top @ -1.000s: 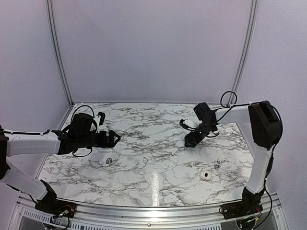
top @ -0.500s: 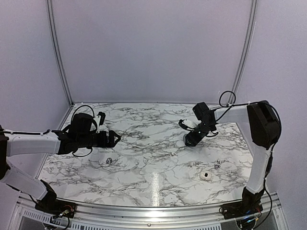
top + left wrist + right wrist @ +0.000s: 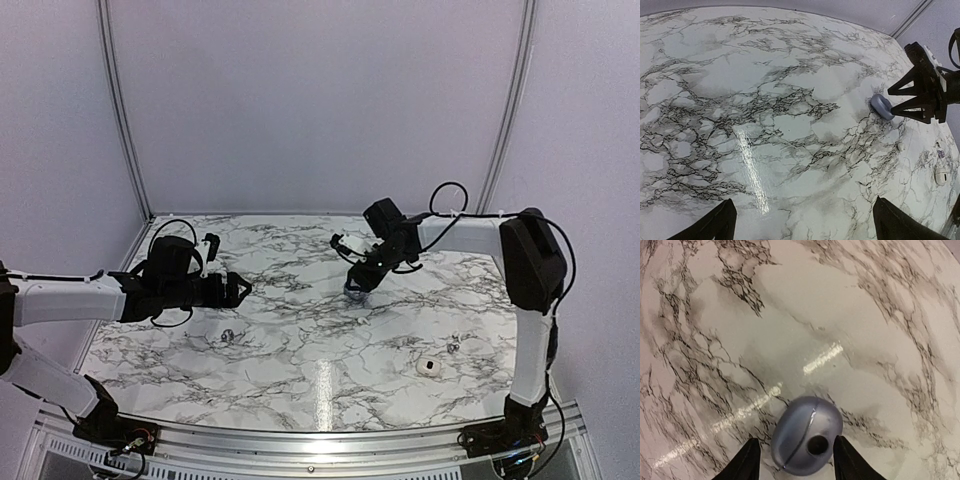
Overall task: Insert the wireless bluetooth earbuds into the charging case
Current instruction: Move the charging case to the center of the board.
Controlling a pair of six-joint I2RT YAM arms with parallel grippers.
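The blue-grey case (image 3: 806, 435) lies shut on the tabletop (image 3: 300, 350) near its middle, a little toward the far edge. It sits just beyond the fingertips of the right tool (image 3: 358, 282), which is not clamped on it. One earbud (image 3: 228, 335) lies toward the near left corner and the other (image 3: 453, 346) toward the near right corner, beside a small white round piece (image 3: 428, 368). The left tool (image 3: 240, 290) hovers with its fingers wide apart and holds nothing.

Grey-veined white marble table (image 3: 300, 345), blue-grey case (image 3: 800, 435), lilac walls (image 3: 320, 100)
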